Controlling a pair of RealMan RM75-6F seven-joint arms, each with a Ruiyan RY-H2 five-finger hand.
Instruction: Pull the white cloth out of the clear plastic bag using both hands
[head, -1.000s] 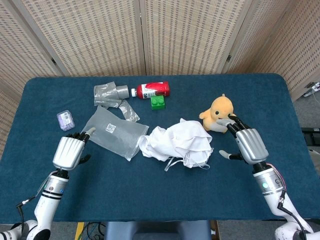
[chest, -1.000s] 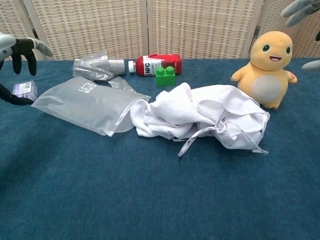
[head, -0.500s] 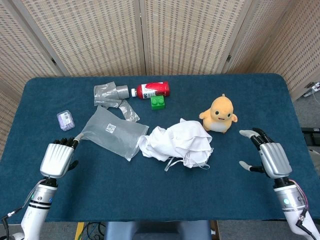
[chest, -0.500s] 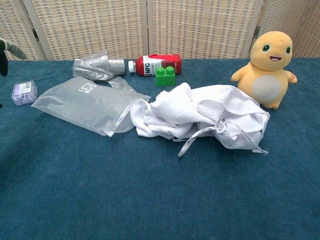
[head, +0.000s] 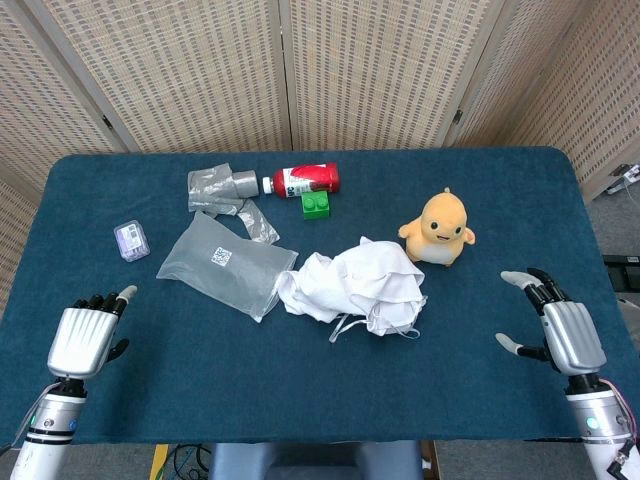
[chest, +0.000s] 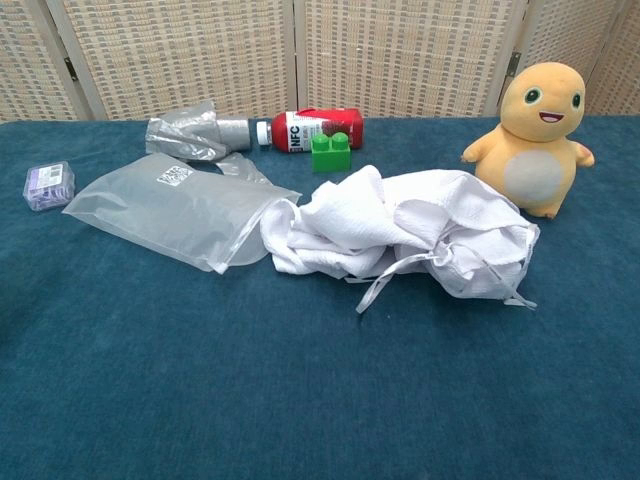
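Left hand (head: 85, 338) empty, fingers apart, near table edge; right hand (head: 565, 332) likewise; white cloth (head: 352, 286) heaped beside clear plastic bag (head: 224, 264) mouth, touching it.

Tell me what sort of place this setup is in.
Probably an indoor lab or test room for robot manipulation: a table with a blue cloth cover, woven folding screens behind it, and unrelated props such as a yellow plush toy and a green toy brick.

Yellow plush toy (head: 439, 228), red bottle (head: 306, 179), green block (head: 317, 204), crumpled silver wrapper (head: 215, 187), small purple box (head: 130, 240).
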